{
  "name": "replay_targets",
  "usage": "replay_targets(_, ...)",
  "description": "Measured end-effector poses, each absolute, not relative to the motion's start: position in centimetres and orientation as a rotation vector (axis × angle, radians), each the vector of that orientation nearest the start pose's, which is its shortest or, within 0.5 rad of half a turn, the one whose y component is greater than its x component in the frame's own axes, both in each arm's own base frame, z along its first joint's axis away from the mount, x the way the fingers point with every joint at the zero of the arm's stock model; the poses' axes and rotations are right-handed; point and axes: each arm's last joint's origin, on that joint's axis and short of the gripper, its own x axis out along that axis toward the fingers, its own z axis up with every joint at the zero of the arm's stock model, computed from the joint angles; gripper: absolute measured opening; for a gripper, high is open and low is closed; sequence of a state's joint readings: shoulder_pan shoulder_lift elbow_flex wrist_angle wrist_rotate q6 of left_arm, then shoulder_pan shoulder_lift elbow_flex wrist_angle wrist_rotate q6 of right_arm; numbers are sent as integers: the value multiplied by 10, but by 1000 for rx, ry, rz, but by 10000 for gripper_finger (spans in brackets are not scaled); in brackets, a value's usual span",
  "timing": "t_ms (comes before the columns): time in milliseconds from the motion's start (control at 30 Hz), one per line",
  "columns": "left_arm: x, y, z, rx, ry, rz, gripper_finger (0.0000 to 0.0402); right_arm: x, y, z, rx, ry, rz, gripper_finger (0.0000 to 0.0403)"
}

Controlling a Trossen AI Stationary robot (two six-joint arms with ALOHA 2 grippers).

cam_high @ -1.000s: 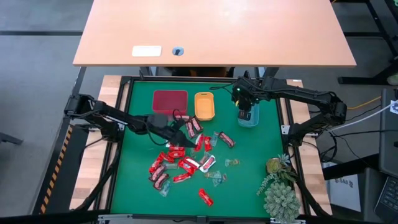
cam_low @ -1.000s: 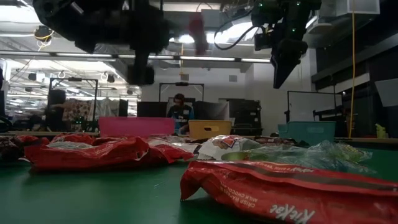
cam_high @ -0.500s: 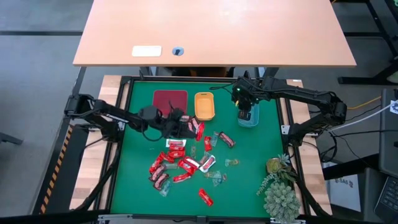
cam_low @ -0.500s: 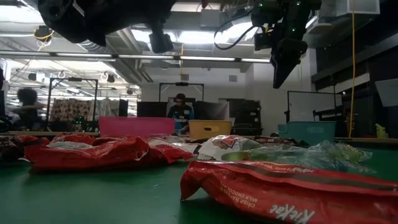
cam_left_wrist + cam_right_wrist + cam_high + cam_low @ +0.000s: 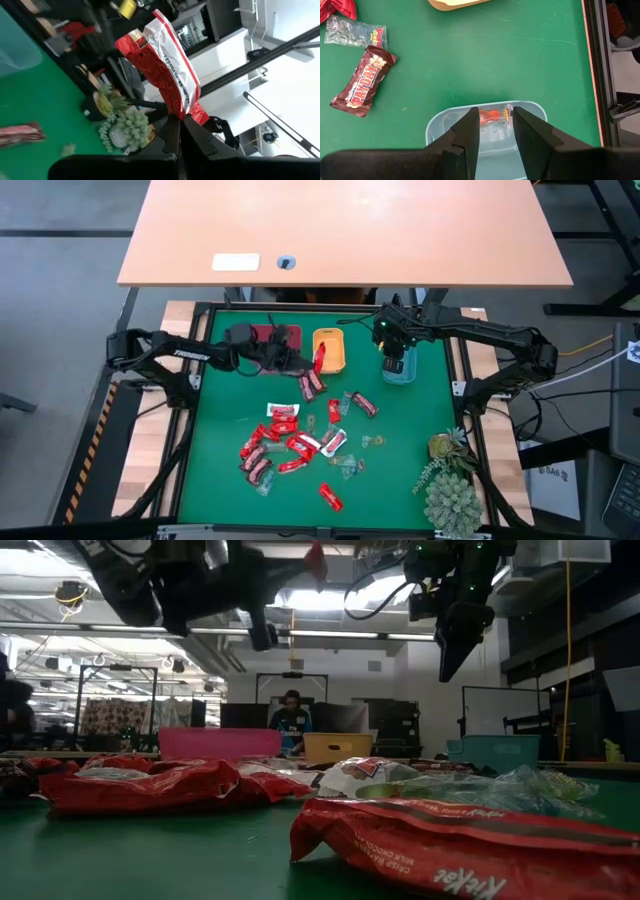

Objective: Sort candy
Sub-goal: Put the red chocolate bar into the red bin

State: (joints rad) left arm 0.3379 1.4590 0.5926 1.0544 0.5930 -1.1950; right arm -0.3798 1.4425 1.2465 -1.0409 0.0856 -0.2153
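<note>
- Sorting is only begun: most of the candy [image 5: 290, 442] lies in a loose heap mid-worktop [image 5: 220, 470], with a few strays nearer the front edge and toward the plant [image 5: 448, 490].
- The left gripper [image 5: 318, 360] hangs above the back of the worktop, between the red tray [image 5: 262, 334] and the orange tray [image 5: 330, 350], its fingers [image 5: 172, 135] clamped on the lower end of one red-wrapped sweet [image 5: 167, 75]. I judge it a carry toward a tray, not yet a drop.
- The right gripper [image 5: 394, 360] hovers over the teal tray [image 5: 440, 125], fingers [image 5: 467, 132] apart and holding nothing. Between them an orange-tinted clear-wrapped sweet [image 5: 492, 117] lies inside that tray, so at least one piece looks sorted.
- The red and orange trays look empty.
- Left to do, by my estimate: nearly the whole heap, in three kinds.
- The red wrappers are glossy crinkled foil with white print, flat and pillow-shaped.
- The brown bar [image 5: 362, 82] is a matte-looking oblong with crimped ends, lying flat on the green mat.
- The clear wrapper [image 5: 355, 34] is thin, wrinkled film and likely slippery.
- The trays are smooth rounded rectangles with shallow walls.
</note>
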Motion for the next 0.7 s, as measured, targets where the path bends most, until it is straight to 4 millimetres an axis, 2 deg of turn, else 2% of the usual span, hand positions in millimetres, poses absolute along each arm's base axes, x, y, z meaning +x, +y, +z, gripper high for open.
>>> replay_targets(333, 254, 130, 220, -1134, 94, -177, 0, 250, -102, 285, -2, 1268, -269, 117)
replay_targets(700, 230, 160, 193, -1148, 249, 20, 0, 250, -102, 285, 14, 1262, -250, 117)
